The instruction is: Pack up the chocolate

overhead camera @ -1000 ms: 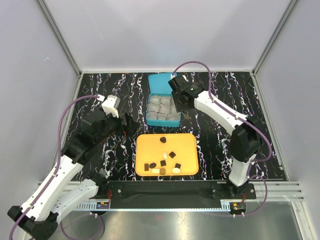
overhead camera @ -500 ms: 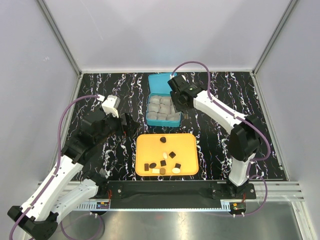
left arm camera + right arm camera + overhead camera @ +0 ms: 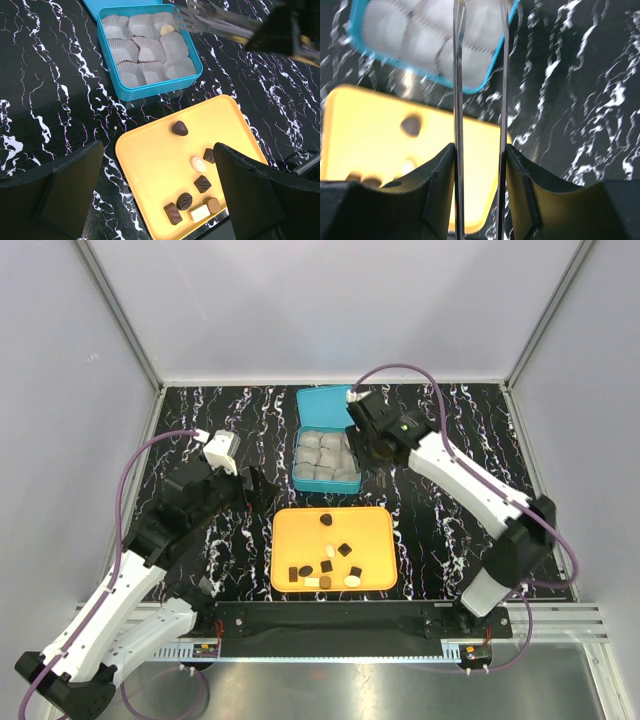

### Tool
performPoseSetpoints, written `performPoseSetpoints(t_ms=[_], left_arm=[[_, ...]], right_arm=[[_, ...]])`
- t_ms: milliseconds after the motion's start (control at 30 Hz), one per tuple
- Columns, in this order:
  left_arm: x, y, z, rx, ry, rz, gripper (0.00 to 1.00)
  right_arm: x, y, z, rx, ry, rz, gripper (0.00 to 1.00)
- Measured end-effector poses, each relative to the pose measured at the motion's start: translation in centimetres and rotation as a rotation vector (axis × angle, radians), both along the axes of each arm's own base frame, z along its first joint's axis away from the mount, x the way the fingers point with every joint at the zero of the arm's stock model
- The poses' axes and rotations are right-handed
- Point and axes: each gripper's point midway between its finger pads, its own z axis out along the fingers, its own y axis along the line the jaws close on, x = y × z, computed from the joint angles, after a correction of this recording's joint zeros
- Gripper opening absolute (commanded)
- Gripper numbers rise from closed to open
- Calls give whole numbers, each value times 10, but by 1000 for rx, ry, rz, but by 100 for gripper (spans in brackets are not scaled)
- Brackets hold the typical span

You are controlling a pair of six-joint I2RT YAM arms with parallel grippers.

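Several chocolate pieces (image 3: 330, 558), dark and cream-white, lie on the orange tray (image 3: 295, 530); one dark piece (image 3: 180, 128) sits apart at the tray's far side. One cream piece (image 3: 167, 30) rests in a paper cup of the teal box (image 3: 325, 405). My right gripper (image 3: 372, 445) is part open around metal tongs (image 3: 458, 100), held above the box's right near corner; the tong arms stand apart with nothing between them. Left of the tray hovers my left gripper (image 3: 255, 485), open and empty, and the left wrist view has the tray (image 3: 150, 165) between its fingers (image 3: 75, 190).
The box's teal lid lies open behind it, and white paper cups (image 3: 150, 50) fill the box. The black marbled table (image 3: 450, 510) is walled by grey panels. The right arm reaches in from the right over the table.
The right arm's elbow swung out to the right and the wrist shifted slightly right, off the box's far right cups. The left arm has not moved.
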Motion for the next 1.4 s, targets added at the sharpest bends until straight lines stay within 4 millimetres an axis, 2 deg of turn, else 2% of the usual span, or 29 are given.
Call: performPoseSetpoints(t_ms=[100,233,367,600,1033,1400], left_arm=[[0,0,0,0,0,1,99],[1,1,0,2,-1,5,99],[1,2,0,4,-2,11,99],[3,4,0,8,-4,23,99],[3,4,0,10,-5,27,99],[3,4,0,10,-5,28,99]], right_arm=[[-38,7,13,53,2,63,49],[-93,26,22,118,24,166,50],[-122,36,16,136,62,205,51],[-157,39,-15,96,150,221,52],[-179,36,-42,61,213,204,53],[-179,38,-55,68,220,191,53]])
